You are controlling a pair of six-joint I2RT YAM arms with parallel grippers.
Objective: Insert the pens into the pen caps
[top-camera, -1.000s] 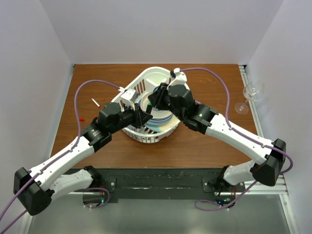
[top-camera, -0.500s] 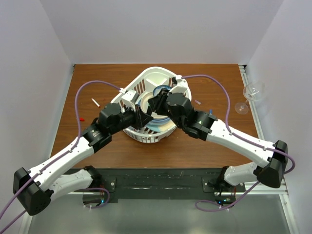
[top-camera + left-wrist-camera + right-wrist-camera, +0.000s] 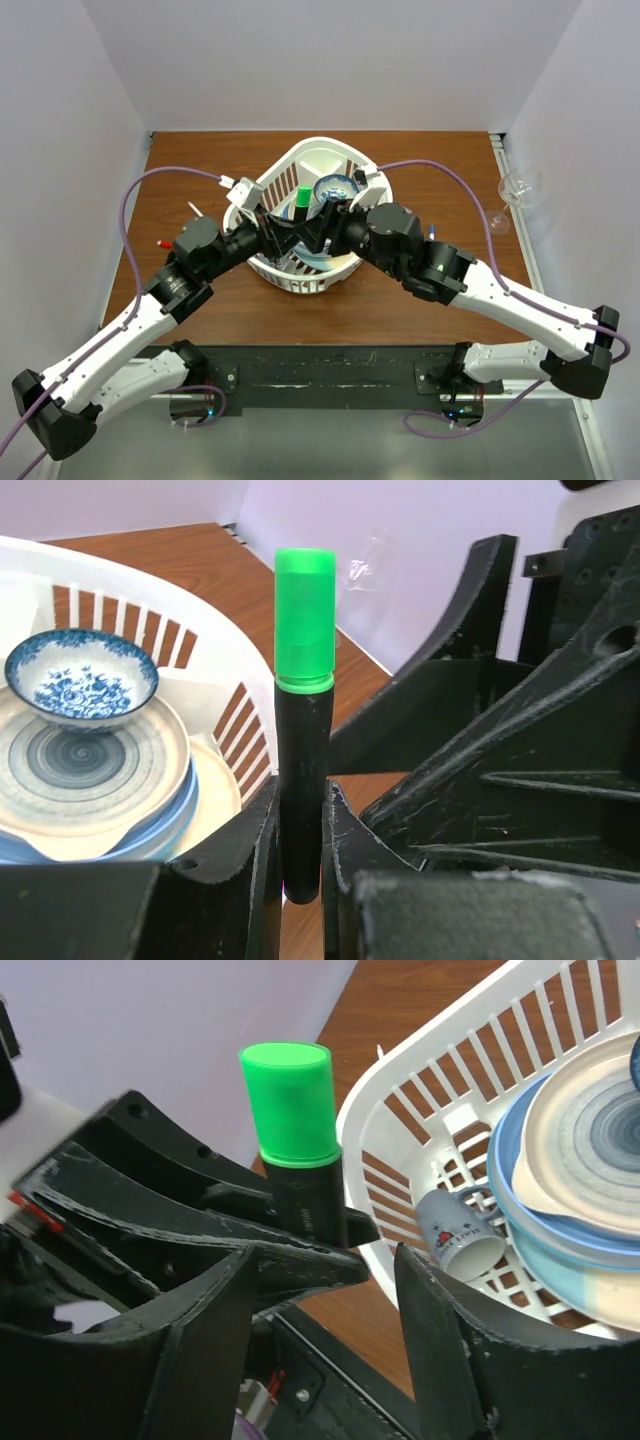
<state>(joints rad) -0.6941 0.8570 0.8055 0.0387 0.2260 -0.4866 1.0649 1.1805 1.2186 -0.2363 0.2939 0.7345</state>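
Top external: high, behind the robot, looking down on the whole table (image 3: 430,160). Left and right wrist views: very close, facing each other from opposite sides. Both share the green-capped marker (image 3: 303,730) and white basket (image 3: 195,685).

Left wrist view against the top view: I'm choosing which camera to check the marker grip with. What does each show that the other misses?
Only the left wrist view shows the black barrel of the marker clamped upright between the fingers of the left gripper. Only the top view shows a white pen lying left of the basket. Both show the green cap, the basket and the blue patterned bowl.
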